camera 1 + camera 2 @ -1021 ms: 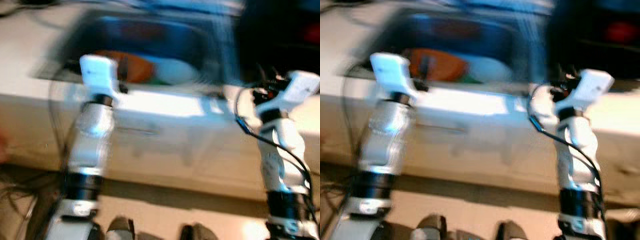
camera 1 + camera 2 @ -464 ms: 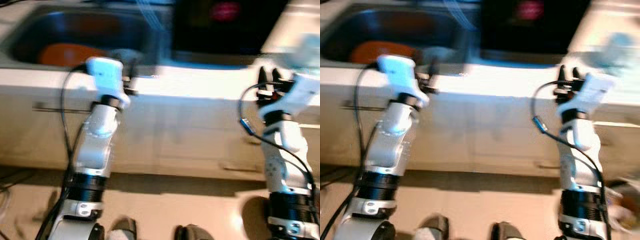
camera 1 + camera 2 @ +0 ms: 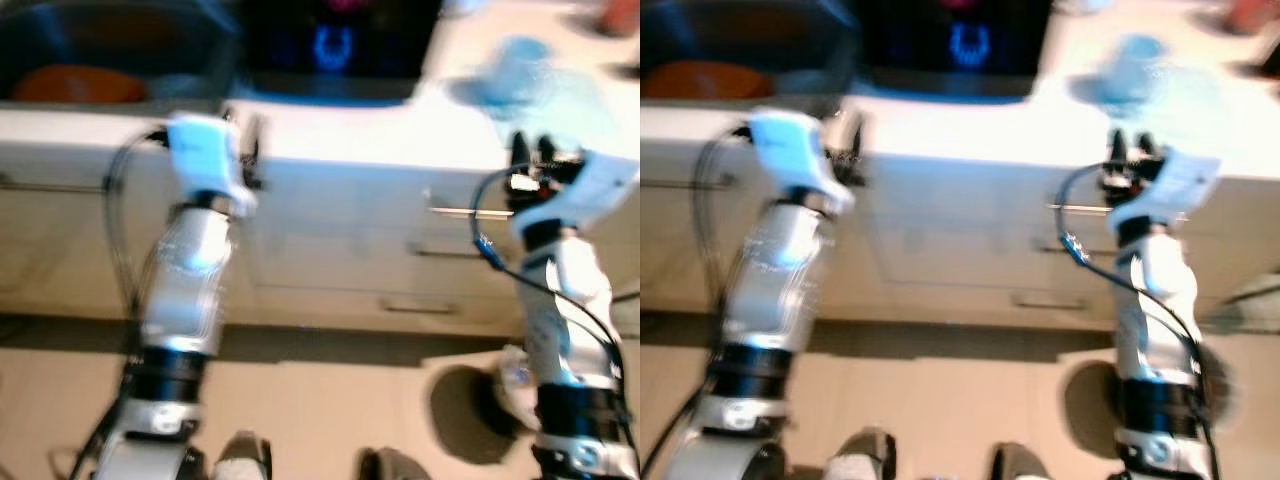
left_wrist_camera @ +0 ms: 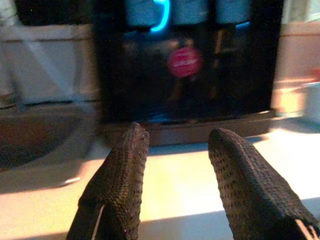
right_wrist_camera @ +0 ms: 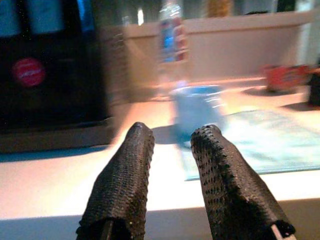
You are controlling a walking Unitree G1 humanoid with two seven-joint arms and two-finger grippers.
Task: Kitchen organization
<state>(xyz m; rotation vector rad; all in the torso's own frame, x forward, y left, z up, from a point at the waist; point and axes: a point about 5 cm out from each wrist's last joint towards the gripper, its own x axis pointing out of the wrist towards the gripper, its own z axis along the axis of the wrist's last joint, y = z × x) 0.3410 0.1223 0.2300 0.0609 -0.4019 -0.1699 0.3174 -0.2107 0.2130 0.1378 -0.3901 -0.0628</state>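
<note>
The picture is blurred by motion. Both arms are raised in front of a white counter (image 3: 340, 150). My left gripper (image 4: 177, 137) is open and empty, pointing at a black appliance (image 4: 185, 75) with a red mark and blue glow. My right gripper (image 5: 173, 132) is open with a narrow gap and holds nothing. It faces a light blue cup (image 5: 197, 107) standing on a pale blue mat (image 5: 250, 142). In the head views the cup (image 3: 520, 55) stands beyond the right gripper (image 3: 530, 155). The left gripper (image 3: 245, 150) is at the counter edge.
A sink (image 3: 120, 50) holding something orange (image 3: 70, 85) lies at the far left. A clear bottle (image 5: 172, 35) and a red item (image 5: 282, 75) stand behind the cup. Drawer fronts with handles (image 3: 460, 212) run below the counter. A dark round shape (image 3: 470, 410) lies on the floor.
The whole view has slid along the counter: the sink has gone from the centre to the far left, and the black appliance from the right to the centre, and the cup and mat have come into view. Both arms stay raised.
</note>
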